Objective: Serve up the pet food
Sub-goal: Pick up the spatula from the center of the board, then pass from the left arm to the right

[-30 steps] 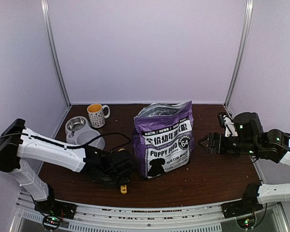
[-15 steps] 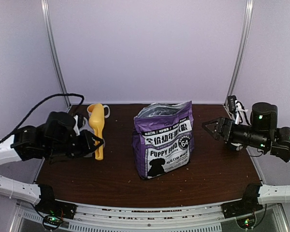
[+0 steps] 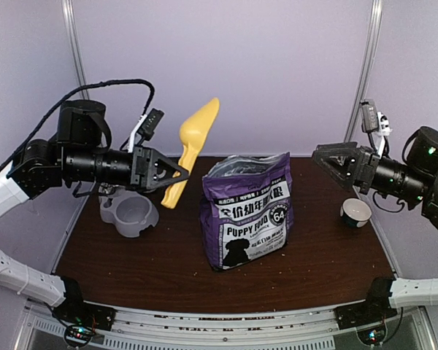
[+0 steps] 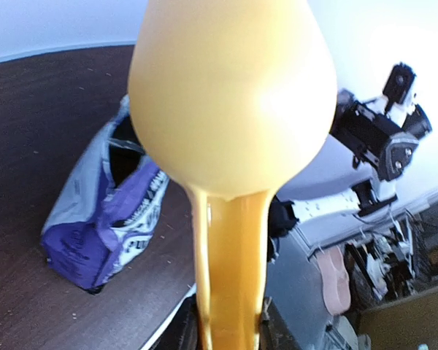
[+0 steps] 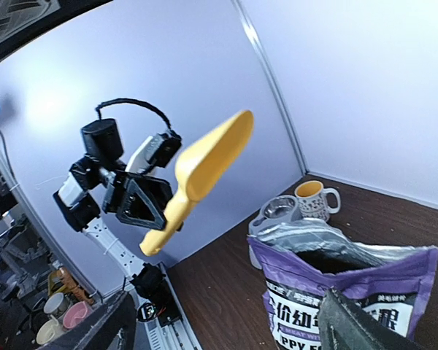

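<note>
The purple-and-white "PUPPY FOOD" bag (image 3: 247, 213) stands upright at mid-table, its top open; it also shows in the left wrist view (image 4: 106, 215) and the right wrist view (image 5: 336, 292). The kibble is hidden inside the dark opening. My left gripper (image 3: 174, 177) is shut on the handle of the yellow scoop (image 3: 196, 138), holding it high in the air left of the bag, with the bowl end up and tilted right. The scoop fills the left wrist view (image 4: 230, 117). My right gripper (image 3: 323, 157) is open and empty, raised to the right of the bag's top.
A grey double pet bowl (image 3: 128, 213) sits at the left under my left arm. A small white cup (image 3: 355, 213) stands at the right. A yellow-lined patterned mug (image 5: 314, 197) stands behind the bowl. Pale walls enclose the table on three sides.
My left gripper has lifted the scoop from beside the bowl high into the air and toward the bag. My right gripper has risen and pulled back, uncovering the white cup.
</note>
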Available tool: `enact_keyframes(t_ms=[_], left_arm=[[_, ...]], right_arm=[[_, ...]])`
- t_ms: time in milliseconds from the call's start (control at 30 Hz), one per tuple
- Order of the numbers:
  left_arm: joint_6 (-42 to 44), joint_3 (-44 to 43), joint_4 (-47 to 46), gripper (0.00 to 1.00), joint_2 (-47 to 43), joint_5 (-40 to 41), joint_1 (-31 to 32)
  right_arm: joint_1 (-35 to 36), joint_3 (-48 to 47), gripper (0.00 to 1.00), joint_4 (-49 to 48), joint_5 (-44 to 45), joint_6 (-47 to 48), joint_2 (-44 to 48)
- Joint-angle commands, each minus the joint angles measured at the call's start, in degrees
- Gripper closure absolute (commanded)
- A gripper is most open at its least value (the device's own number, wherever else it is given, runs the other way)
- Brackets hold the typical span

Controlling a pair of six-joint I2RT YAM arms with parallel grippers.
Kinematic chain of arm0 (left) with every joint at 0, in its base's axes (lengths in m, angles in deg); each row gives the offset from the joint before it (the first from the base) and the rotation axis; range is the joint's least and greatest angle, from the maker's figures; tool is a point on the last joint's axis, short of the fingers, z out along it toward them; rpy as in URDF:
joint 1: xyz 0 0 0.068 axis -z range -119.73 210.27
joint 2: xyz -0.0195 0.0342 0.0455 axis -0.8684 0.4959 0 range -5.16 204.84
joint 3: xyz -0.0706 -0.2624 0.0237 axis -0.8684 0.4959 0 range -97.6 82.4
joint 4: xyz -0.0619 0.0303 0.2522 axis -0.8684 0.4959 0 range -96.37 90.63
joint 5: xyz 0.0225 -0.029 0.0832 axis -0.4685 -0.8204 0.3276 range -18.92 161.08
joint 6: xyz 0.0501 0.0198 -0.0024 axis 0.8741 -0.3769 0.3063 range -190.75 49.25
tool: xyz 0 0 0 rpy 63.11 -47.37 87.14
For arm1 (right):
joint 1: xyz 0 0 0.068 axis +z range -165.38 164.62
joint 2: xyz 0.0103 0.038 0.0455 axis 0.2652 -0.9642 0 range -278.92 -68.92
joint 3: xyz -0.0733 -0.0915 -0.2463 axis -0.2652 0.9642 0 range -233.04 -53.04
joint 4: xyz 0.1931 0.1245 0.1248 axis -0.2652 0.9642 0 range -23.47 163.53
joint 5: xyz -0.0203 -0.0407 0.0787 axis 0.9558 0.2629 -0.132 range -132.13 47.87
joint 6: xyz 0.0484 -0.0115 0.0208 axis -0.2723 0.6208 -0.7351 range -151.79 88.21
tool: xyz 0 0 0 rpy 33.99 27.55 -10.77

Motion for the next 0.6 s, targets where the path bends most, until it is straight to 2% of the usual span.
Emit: enact_keyframes(t_ms=[0,133,267,567], left_arm=[[4.05,-1.10,-9.66,0.87,0.85,-18.91,-0.22],[3.23,0.21,-13.48,0.86,0.88,-26.56,0.00],[2.16,1.27,-15.95,0.85,0.69,-32.45,1.11],[3.40,-1.56,-16.00,0.83,4.10,-37.67,8.53]], right_arm=[[-0.30,-5.50,0.13,0.57,-10.21,4.89,-3.00],[-0.26,-7.77,0.13,1.00,-12.14,7.45,-4.66],[1.17,-8.94,0.18,-0.31,-12.73,13.47,-5.50],[6.22,-17.85,0.21,4.03,-12.17,23.41,-11.91]])
